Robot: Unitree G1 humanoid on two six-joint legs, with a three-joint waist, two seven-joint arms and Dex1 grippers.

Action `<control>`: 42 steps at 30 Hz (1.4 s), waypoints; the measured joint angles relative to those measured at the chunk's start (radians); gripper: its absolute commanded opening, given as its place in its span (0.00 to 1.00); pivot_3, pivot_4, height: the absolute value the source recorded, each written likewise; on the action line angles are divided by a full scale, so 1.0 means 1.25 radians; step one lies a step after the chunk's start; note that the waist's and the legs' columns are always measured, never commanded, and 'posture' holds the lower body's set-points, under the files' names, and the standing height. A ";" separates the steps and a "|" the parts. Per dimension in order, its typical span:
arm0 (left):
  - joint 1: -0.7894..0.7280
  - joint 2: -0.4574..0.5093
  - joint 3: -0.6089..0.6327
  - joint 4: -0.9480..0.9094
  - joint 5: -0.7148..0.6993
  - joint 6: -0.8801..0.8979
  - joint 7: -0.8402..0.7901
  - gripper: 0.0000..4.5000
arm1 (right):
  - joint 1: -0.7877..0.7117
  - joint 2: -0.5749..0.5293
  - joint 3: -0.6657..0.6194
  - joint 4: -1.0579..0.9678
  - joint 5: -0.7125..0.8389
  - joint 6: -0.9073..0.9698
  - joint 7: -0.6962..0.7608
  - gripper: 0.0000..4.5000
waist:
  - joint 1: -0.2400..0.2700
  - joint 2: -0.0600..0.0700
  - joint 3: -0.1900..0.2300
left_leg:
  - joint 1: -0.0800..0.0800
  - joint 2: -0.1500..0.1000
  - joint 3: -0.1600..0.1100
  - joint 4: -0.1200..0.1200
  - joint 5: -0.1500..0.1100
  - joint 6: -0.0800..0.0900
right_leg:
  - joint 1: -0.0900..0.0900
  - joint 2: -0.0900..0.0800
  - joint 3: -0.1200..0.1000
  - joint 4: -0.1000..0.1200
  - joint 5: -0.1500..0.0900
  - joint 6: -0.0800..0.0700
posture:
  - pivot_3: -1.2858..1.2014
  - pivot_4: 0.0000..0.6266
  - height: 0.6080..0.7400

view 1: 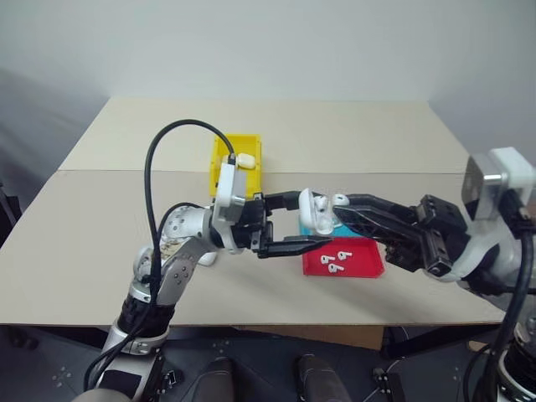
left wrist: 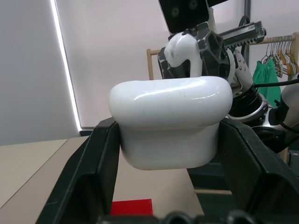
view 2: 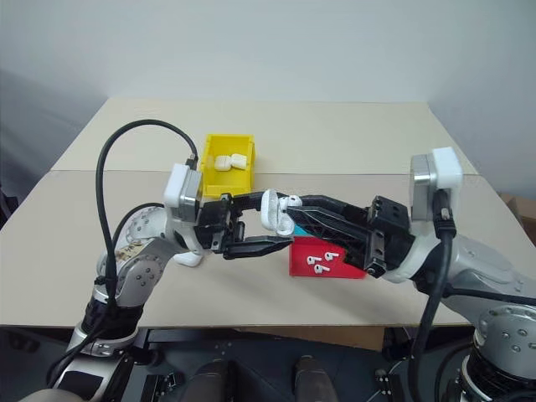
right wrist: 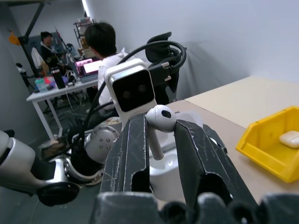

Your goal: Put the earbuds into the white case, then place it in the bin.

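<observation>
Legible text, labels, brands, numbers, signs: none found on any object or surface in any view.

The white case (left wrist: 170,121), glossy and rounded, is held above the table in mid-scene, clamped between two black fingers. One stemmed white earbud (right wrist: 158,122) is pinched by two other black fingers right at the case's top, stem pointing toward it. More earbuds (view 1: 335,261) lie loose in a shallow red tray, near and right. The bin (view 2: 209,147), bright yellow, stands farther back to the left, holding white cases.
</observation>
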 measured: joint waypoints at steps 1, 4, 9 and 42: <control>0.000 -0.001 0.000 0.000 0.000 0.000 0.000 0.63 | -0.001 -0.006 0.012 0.000 0.007 -0.008 -0.008 0.14 | 0.000 0.000 0.000 | 0.000 0.000 0.000 0.000 0.000 0.000 | 0.000 0.000 0.000 0.000 0.000 0.000 | 0.52 0.24 1.00; 0.000 -0.002 0.000 0.000 0.001 0.001 0.003 0.63 | -0.001 -0.029 0.047 0.005 0.010 -0.029 -0.017 0.14 | 0.001 0.000 0.000 | 0.000 0.000 0.000 0.000 0.000 0.000 | 0.000 0.000 0.000 0.000 0.000 0.000 | 0.52 0.24 1.00; 0.000 0.001 0.001 0.006 0.005 0.001 0.007 0.63 | 0.000 -0.065 0.088 0.016 -0.025 -0.050 -0.016 0.14 | 0.001 0.000 0.000 | 0.000 0.000 0.000 0.000 0.000 0.000 | 0.000 0.000 0.000 -0.001 0.000 0.000 | 0.52 0.24 1.00; 0.018 -0.023 -0.049 0.076 0.105 -0.060 0.029 0.63 | -0.172 -0.273 0.173 0.207 -0.291 -0.147 0.223 0.23 | 0.002 0.000 0.000 | -0.001 0.000 0.000 0.000 0.000 0.000 | -0.002 0.000 0.000 -0.002 0.000 0.000 | 0.52 0.24 1.00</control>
